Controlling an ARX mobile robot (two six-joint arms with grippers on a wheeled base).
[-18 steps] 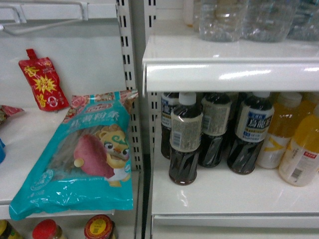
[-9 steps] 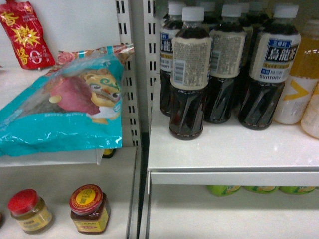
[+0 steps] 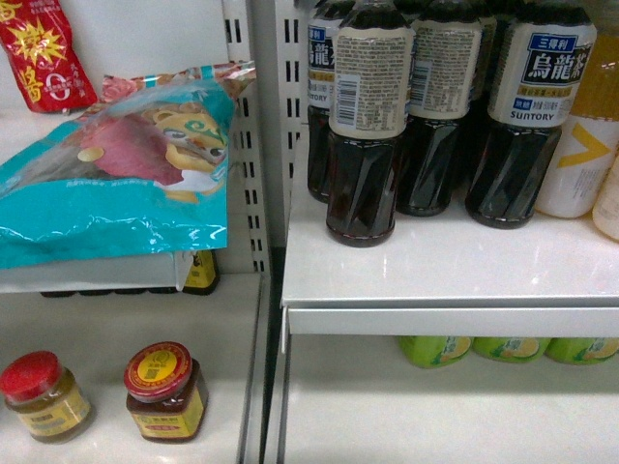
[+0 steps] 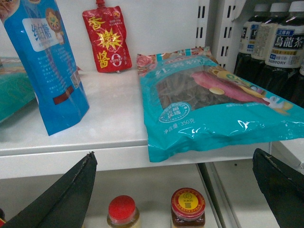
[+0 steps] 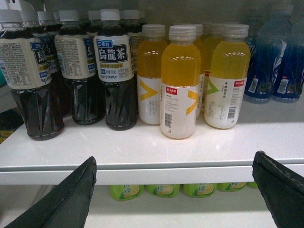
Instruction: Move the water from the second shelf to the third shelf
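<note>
So both grippers hang wide open with nothing held: left gripper below the teal bag, right gripper further right, facing tea bottles.

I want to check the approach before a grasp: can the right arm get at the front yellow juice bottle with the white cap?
Probably yes. The yellow plastic juice bottle stands at the front of the white shelf, and nothing stands between it and the open right end effector.

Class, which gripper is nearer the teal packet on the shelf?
Left. The left gripper is open, just below and in front of the teal packet. The right gripper faces the drinks bay beside it, before the orange bottles.
</note>
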